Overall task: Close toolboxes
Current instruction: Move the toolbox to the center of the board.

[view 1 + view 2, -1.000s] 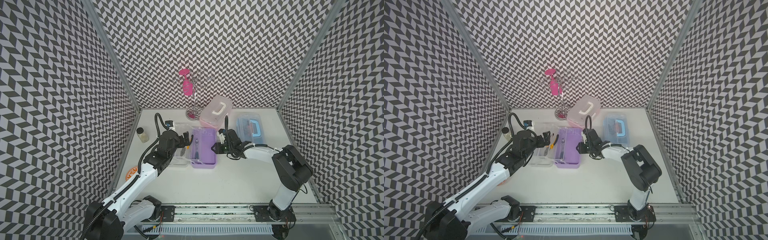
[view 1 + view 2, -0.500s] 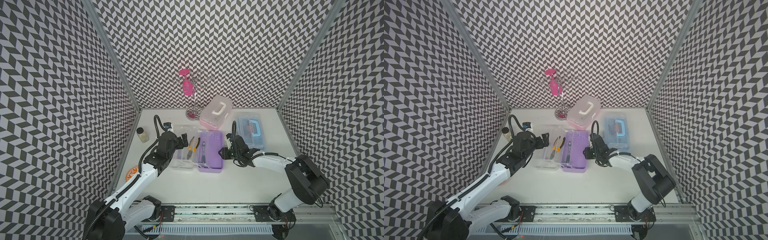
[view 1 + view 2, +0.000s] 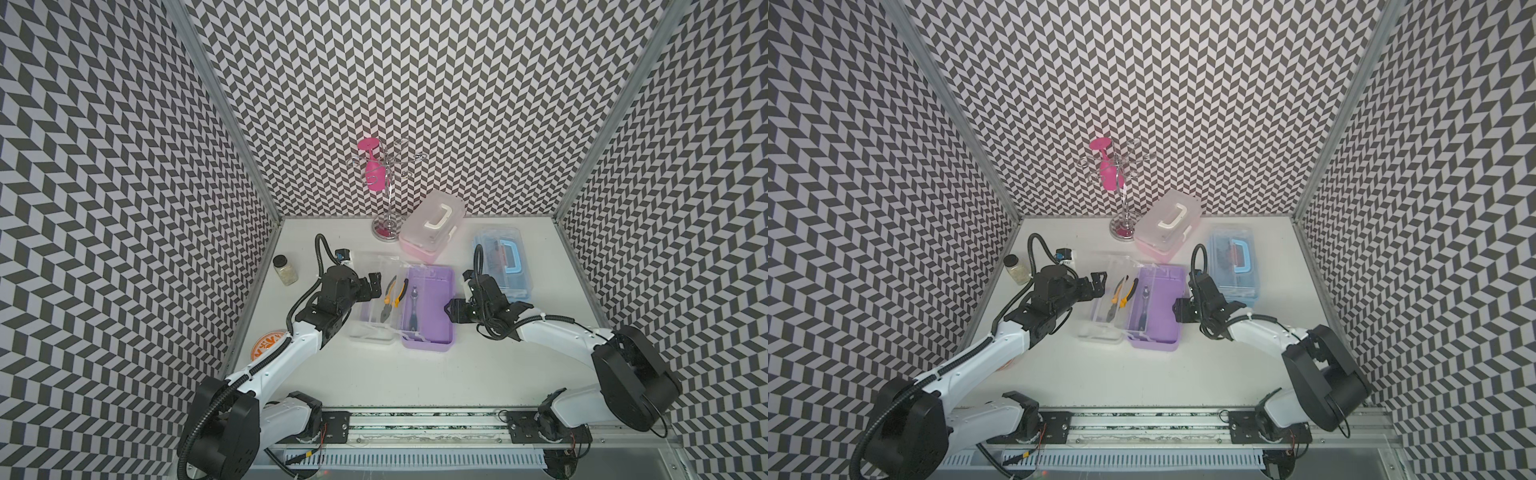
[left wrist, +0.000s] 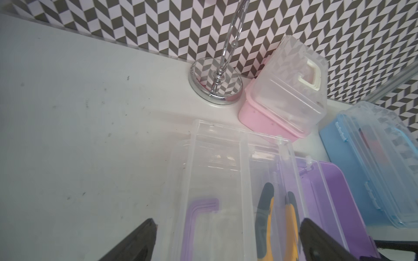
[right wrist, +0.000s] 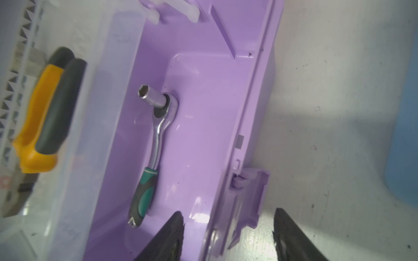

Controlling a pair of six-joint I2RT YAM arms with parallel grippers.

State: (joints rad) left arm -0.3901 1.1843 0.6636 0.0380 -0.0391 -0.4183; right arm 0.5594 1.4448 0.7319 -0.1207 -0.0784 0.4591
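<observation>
The purple toolbox lies open mid-table. Its clear lid is folded flat to the left, handle underneath. My left gripper hovers open over that lid, and in the left wrist view the lid lies between its fingertips. My right gripper is open astride the purple box's right wall and latch, not touching them. The pink toolbox and the light blue toolbox stand behind with their lids down.
A ratchet wrench lies in the purple base, and yellow-handled pliers lie in a clear tray beside it. A chrome stand with a pink glass is at the back. A small jar stands by the left wall.
The purple toolbox slid right and toward the front as the right arm drew back. The right jaws have widened off its wall. The left gripper came down a little.
</observation>
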